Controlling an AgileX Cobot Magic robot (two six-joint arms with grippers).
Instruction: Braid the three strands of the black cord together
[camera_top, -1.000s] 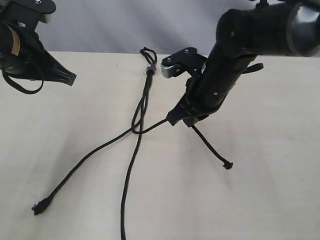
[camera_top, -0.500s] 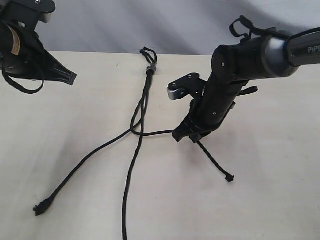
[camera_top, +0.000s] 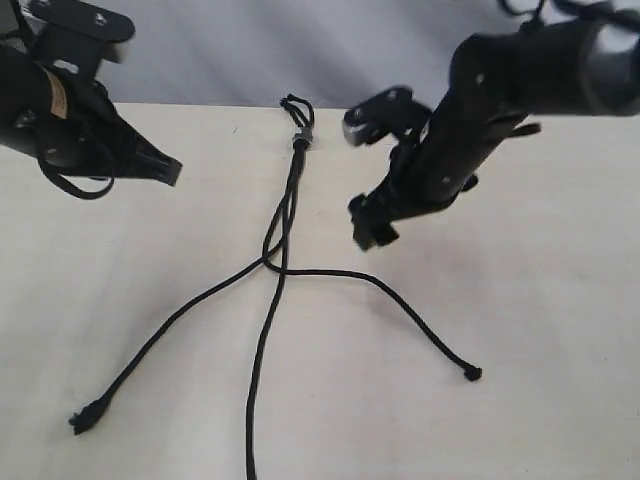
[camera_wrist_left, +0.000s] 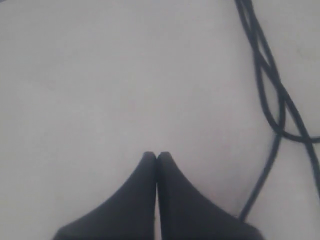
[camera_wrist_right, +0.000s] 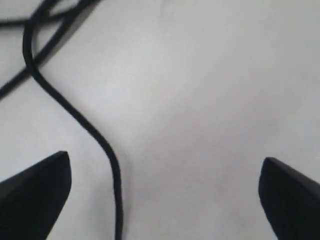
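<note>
The black cord (camera_top: 288, 200) lies on the pale worktop (camera_top: 540, 330), its joined end towards the far edge, where a small grey band (camera_top: 300, 141) gathers it just below a cluster of short loops (camera_top: 296, 104); from the band the three strands (camera_top: 280, 225) run down close together, loosely crossing one another, then fan out; the left strand (camera_top: 170, 322) slants off to a frayed knotted tip (camera_top: 85, 418) near the front left; the middle strand (camera_top: 260, 345) runs almost straight down and leaves the exterior view at its lower edge; the right strand (camera_top: 400, 298) crosses the middle one just below the point where they part, runs sideways, then curves down to a small knotted tip (camera_top: 472, 374); the left fingers (camera_top: 150, 160) hang above the worktop well to the left of the cord, and the left wrist view shows them (camera_wrist_left: 135, 200) pressed together with nothing between them, the crossing strands (camera_wrist_left: 272, 85) lying off to one side; the right fingers (camera_top: 366, 226) hang above the right strand, clear of it; in the right wrist view they (camera_wrist_right: 35, 195) stand wide apart and hold nothing, with one strand (camera_wrist_right: 75, 115) lying flat on the worktop between them, nearer one finger than the other.
</note>
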